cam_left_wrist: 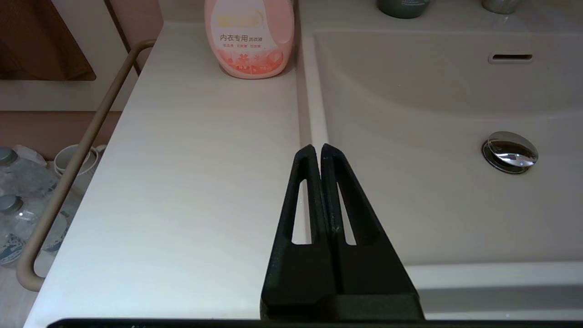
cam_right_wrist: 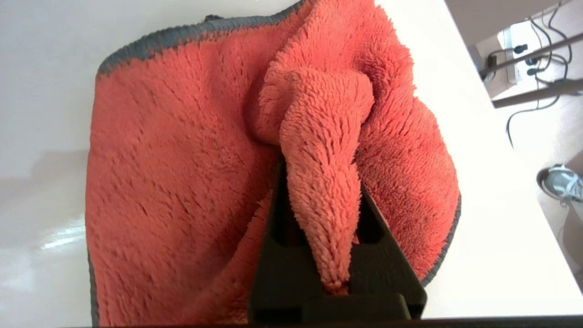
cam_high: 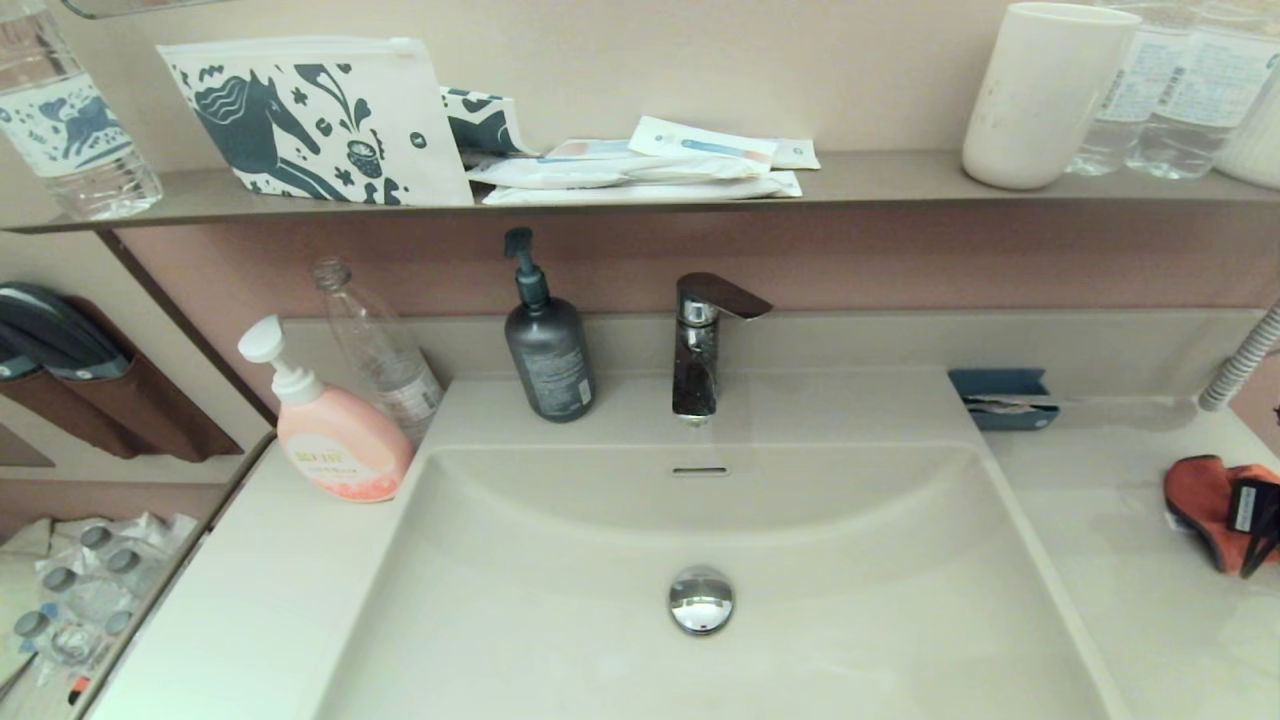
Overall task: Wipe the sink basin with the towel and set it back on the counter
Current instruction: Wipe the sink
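Note:
The orange-red fluffy towel lies bunched on the off-white counter, right of the sink basin. My right gripper is at that view's right edge, shut on the towel. In the right wrist view a fold of the towel is pinched between the black fingers of the right gripper, and the rest spreads on the counter. My left gripper is shut on nothing, above the basin's left rim, between the counter and the basin. The head view does not show it.
A chrome drain plug sits mid-basin, with the tap behind. A pink pump bottle, a clear bottle and a dark dispenser stand at the back left. A blue tray sits at the back right.

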